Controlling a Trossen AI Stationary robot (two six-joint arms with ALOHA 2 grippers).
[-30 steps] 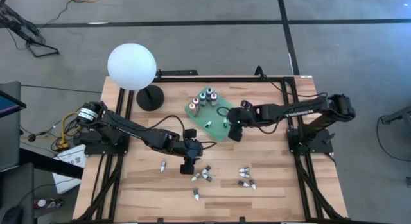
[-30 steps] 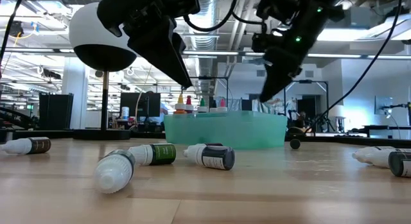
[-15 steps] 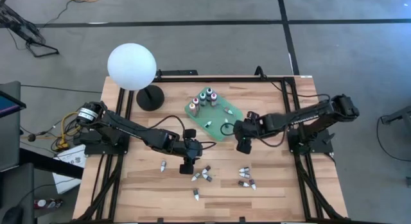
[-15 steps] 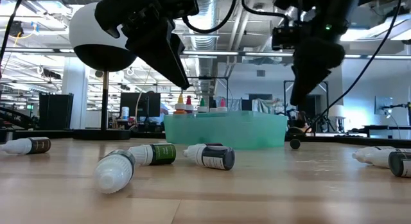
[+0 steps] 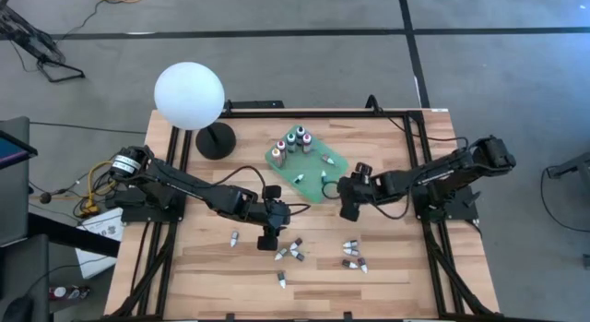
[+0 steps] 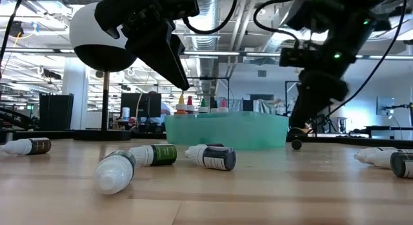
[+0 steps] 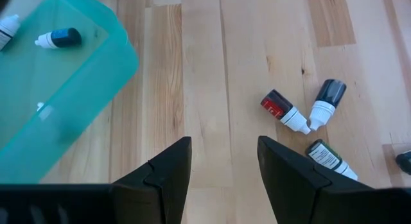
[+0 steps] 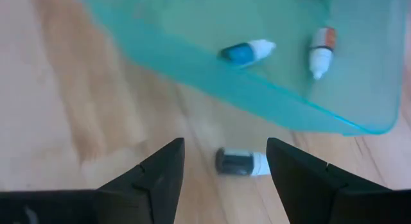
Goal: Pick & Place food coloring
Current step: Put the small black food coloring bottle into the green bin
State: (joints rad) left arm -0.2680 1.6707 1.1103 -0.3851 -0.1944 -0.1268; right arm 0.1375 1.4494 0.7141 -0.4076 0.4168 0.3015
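You have one green tray (image 5: 336,165) holding five upright capped bottles (image 5: 297,139) and three lying droppers (image 5: 327,161), about nine small bottles (image 5: 293,250) loose on the table (image 5: 387,267), and one globe lamp (image 5: 189,96).

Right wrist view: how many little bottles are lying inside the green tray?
2. A blue one lies close to the wall of the tray, and an orange-banded one lies near it. The tray runs past the picture's edge, so more may be hidden.
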